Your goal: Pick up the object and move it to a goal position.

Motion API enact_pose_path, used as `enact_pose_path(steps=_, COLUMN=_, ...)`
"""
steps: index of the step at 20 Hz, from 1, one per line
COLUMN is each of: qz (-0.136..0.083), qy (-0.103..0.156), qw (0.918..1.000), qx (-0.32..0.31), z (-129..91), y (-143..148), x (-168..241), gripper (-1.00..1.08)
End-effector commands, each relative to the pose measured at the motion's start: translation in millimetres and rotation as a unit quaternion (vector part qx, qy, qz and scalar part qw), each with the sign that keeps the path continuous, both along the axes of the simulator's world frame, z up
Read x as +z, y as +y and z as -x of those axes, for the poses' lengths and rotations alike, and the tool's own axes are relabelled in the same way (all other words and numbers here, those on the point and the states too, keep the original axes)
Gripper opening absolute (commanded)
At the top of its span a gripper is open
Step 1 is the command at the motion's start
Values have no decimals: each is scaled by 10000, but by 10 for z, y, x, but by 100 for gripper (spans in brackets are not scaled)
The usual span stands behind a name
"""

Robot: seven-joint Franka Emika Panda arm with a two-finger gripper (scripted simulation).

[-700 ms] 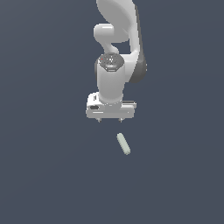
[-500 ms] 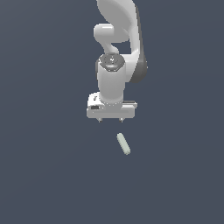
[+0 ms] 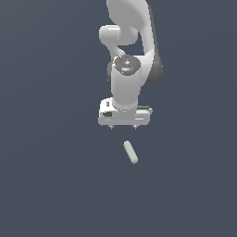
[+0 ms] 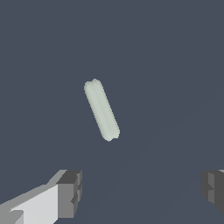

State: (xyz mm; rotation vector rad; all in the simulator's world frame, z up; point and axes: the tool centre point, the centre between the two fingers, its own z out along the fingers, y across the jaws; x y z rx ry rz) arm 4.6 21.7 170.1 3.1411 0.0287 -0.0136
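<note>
The object is a small pale grey-green capsule-shaped rod [image 3: 130, 152] lying on the dark grey floor, tilted from the view's vertical. It also shows in the wrist view [image 4: 101, 110], ahead of the fingers and apart from them. My gripper [image 3: 123, 127] hangs above and just behind the rod, pointing down. It is open and empty, with its two fingertips [image 4: 70, 194] spread wide; the rod is narrower than the gap between them.
The white arm [image 3: 129, 51] rises behind the gripper in the exterior view. The dark grey floor [image 3: 51, 176] lies all around the rod.
The arm and gripper have shifted very slightly. The rod has not moved.
</note>
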Motion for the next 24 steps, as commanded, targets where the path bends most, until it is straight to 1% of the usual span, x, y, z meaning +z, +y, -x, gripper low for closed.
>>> enact_pose_path(steps=1, qz=4, qy=2, qw=10000, qx=30, z=-10, y=-2, x=-20, gripper=100)
enact_pose_path(steps=6, qz=11, qy=-2, qw=9996, qx=273, z=-86, y=50, x=-139, gripper=100)
enact_pose_path(steps=11, qz=20, qy=-11, qw=9974, qx=721, z=-215, y=142, x=-369, gripper=100)
enact_pose_path(steps=18, qz=9, qy=-29, qw=9892, qx=1464, z=-400, y=306, x=-780, gripper=100)
enact_pose_path(steps=24, qz=-6, qy=-40, qw=9837, qx=1799, z=-470, y=384, x=-978, gripper=100)
